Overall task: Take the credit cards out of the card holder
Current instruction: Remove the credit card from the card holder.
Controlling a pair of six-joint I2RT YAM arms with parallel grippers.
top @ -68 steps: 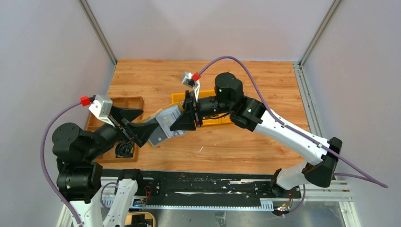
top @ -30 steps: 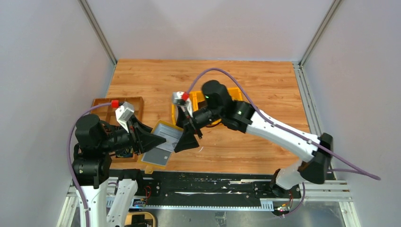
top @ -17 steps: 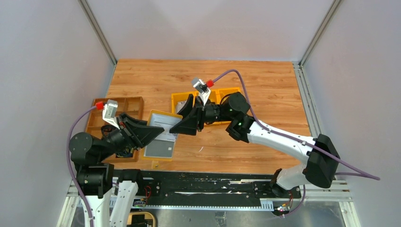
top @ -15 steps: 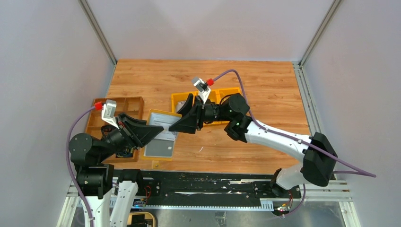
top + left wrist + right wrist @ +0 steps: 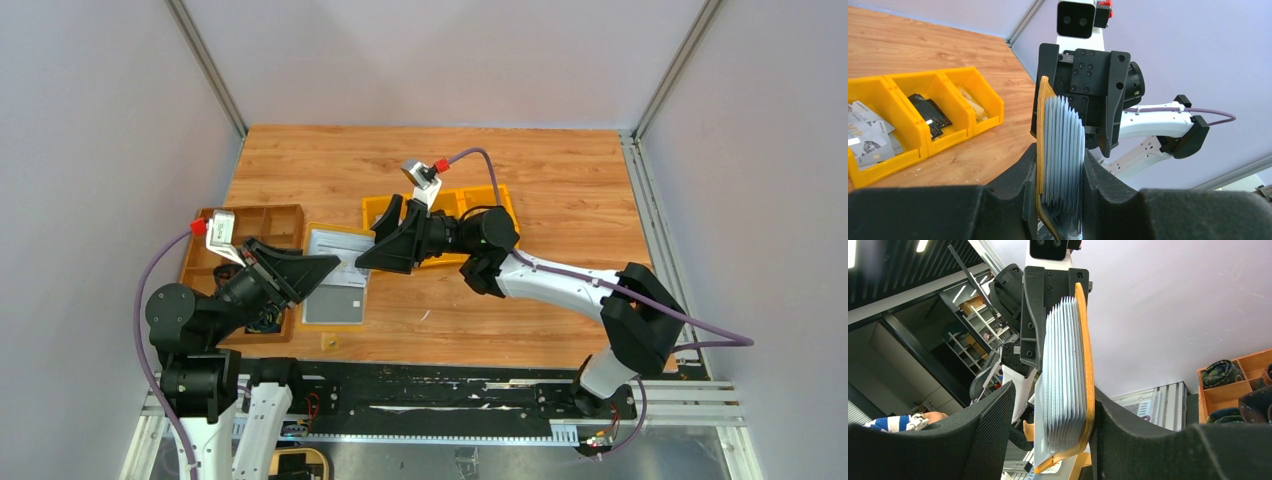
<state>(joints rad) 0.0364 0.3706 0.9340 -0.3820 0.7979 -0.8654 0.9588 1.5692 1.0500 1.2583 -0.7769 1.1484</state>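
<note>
The mustard-yellow card holder (image 5: 335, 298) hangs in the air between the two arms, open, with its grey lining facing up. My left gripper (image 5: 322, 268) is shut on its near end: in the left wrist view both fingers press the fanned grey pockets and the mustard cover (image 5: 1063, 145). My right gripper (image 5: 366, 260) stands open around the far end. In the right wrist view the right finger (image 5: 1108, 425) touches the holder's cover (image 5: 1087, 365), and the left finger (image 5: 993, 425) stands apart from the pockets. No credit cards can be told apart inside the pockets.
A row of yellow bins (image 5: 480, 195) sits behind the right gripper; the left wrist view shows loose cards (image 5: 868, 142) lying in them. A brown compartment tray (image 5: 250, 222) stands at the left. The small yellow piece seen near the front edge is the card holder's closure tab.
The left arm has closed its gripper on the card holder. The right gripper has opened partway and stays at the holder's far end.
</note>
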